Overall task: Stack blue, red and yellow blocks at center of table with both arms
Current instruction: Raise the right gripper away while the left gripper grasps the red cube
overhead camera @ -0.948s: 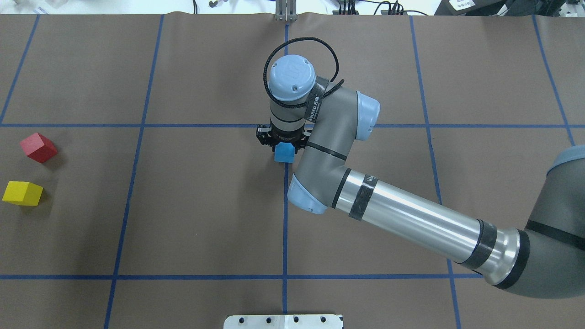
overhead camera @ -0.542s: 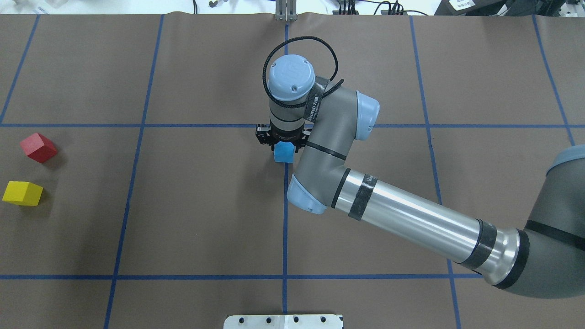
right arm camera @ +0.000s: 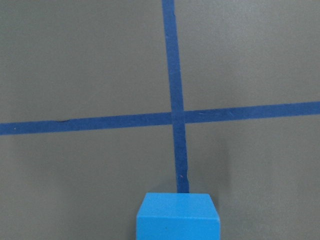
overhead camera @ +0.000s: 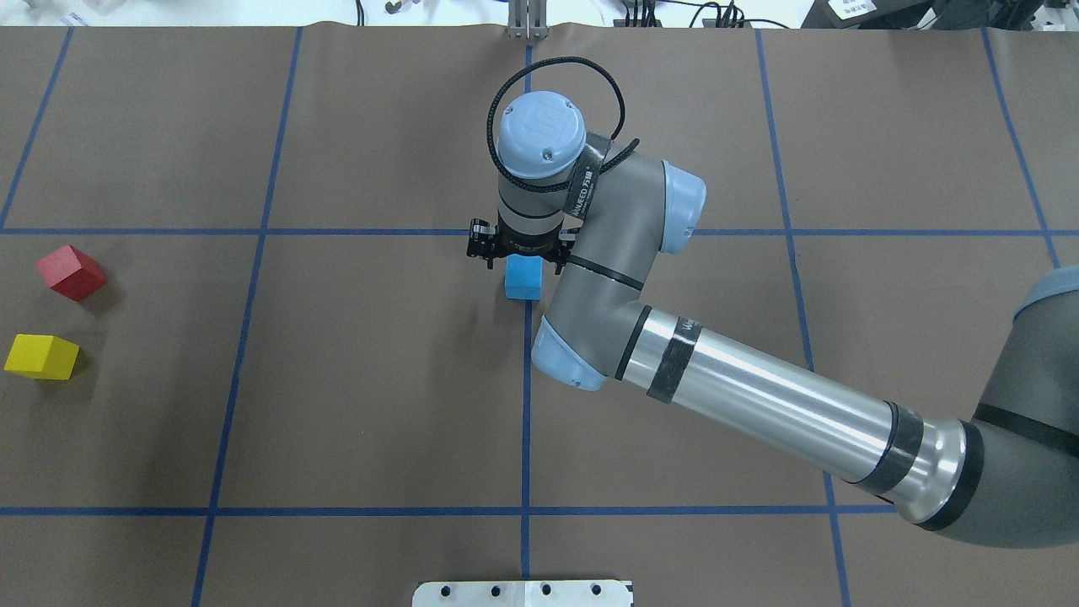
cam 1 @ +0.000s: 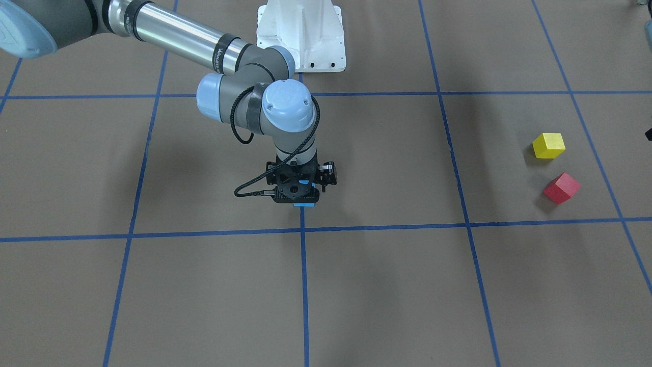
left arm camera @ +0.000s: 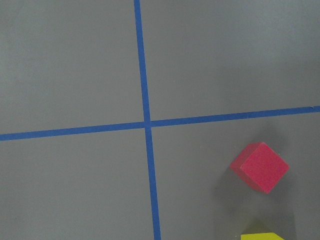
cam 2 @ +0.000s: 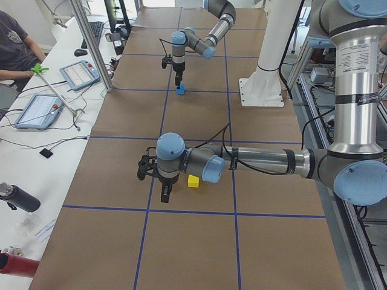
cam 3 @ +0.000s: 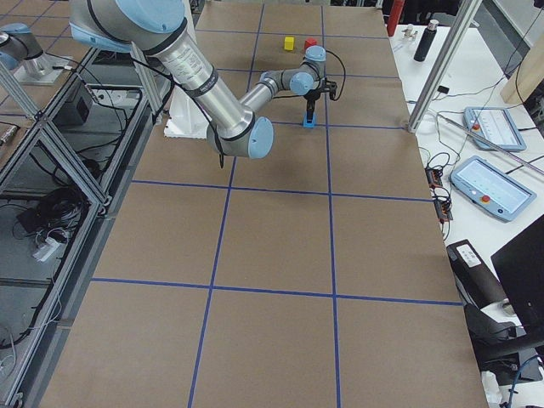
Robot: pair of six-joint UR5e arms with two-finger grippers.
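Overhead exterior is showing you approx one third done: the blue block (overhead camera: 523, 278) is sitting flat on the table (overhead camera: 379, 396) just beside the tape cross (overhead camera: 528, 232), on the robot's side of it and overlapping the ctr line, so I'm reading the base of the stack as placed. The right gripper (overhead camera: 516, 251) is hanging directly over that blk, near the cross. It's gripping nothing, and since the blk is resting free below it I'm judging the fingers as spread apart, though the wrist is hiding them from above. The red block (overhead camera: 71, 271) and yellow block (overhead camera: 41, 356) are lying well apart from the cross, far out toward the robot's left, near each other but not touching, neither one lifted. The left gripper (cam 2: 164, 192) is appearing only in the exterior left view, also far out on that side of the cross, hovering near the yellow blk. You can't tell from there whether it's spread or closed, and its wrist cam is showing just red plus a sliver of yellow, no fingers. So what you're looking at as remaining: two picks and two placements, red then yellow if the task's order is holding, w/ the R arm prob needing to be clearing the cross first.
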